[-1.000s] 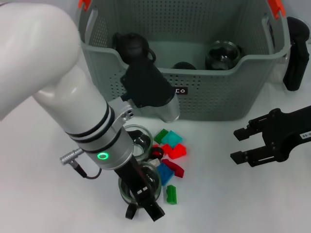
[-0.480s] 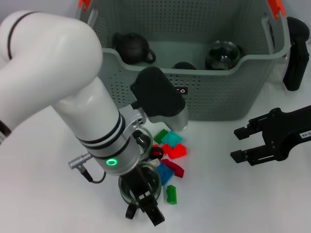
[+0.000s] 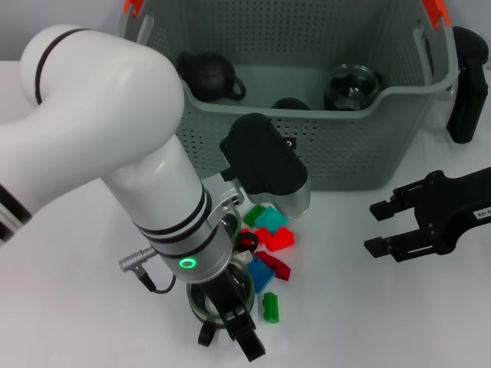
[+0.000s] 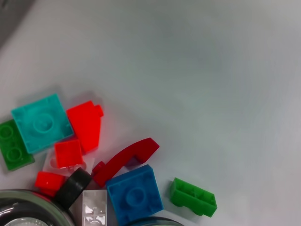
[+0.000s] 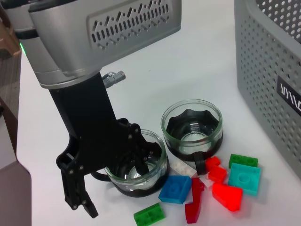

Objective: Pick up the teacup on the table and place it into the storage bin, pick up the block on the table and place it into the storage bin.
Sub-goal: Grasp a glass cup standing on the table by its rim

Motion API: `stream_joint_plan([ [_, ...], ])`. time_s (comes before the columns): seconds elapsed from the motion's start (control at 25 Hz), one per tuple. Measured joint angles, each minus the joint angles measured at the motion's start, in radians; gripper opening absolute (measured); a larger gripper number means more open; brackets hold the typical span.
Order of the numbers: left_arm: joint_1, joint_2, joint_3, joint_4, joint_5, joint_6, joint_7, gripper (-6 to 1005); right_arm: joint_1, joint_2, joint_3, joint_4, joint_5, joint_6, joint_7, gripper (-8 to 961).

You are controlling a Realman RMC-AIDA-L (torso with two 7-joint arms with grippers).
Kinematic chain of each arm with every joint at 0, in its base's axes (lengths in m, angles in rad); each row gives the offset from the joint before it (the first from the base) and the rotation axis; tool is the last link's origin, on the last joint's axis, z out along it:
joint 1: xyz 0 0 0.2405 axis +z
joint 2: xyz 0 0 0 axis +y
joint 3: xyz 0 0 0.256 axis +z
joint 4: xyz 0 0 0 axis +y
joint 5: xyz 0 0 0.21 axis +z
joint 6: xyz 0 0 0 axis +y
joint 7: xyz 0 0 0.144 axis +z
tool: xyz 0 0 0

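Up top, the head camera looks forward and down over the white table (image 3: 69,307), taking in the storage bin (image 3: 337,146) at the far side, the left arm sweeping in from the left, the right arm low at the right edge. Down close now: the left wrist camera stares almost straight down at the tabletop, tight on the scattered blocks (image 4: 134,193), with glass rims just clipping its edge. The right wrist camera sits farther back, low and slanted, catching the left gripper (image 5: 101,186), two glass teacups (image 5: 192,126), those same blocks and one perforated wall of the bin. All three views share the block pile.
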Motion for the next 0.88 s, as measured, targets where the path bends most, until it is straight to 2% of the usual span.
stream_joint_plan([
  [0.48,-0.003,0.000,0.017,-0.011,0.008,-0.005,-0.002,947,-0.002,0.002,0.002,0.001,0.003,0.011,-0.001,658],
  [0.68,-0.004,0.000,0.021,-0.012,0.009,-0.006,0.002,824,-0.001,0.002,0.001,0.001,0.006,0.013,-0.001,658],
  [0.8,-0.005,0.000,0.023,-0.015,0.009,-0.008,0.002,590,0.001,0.002,0.003,0.001,0.006,0.014,-0.001,658],
  [0.88,-0.010,0.000,0.023,-0.024,0.010,-0.010,0.000,546,0.002,0.002,0.006,0.001,0.006,0.014,-0.001,658],
])
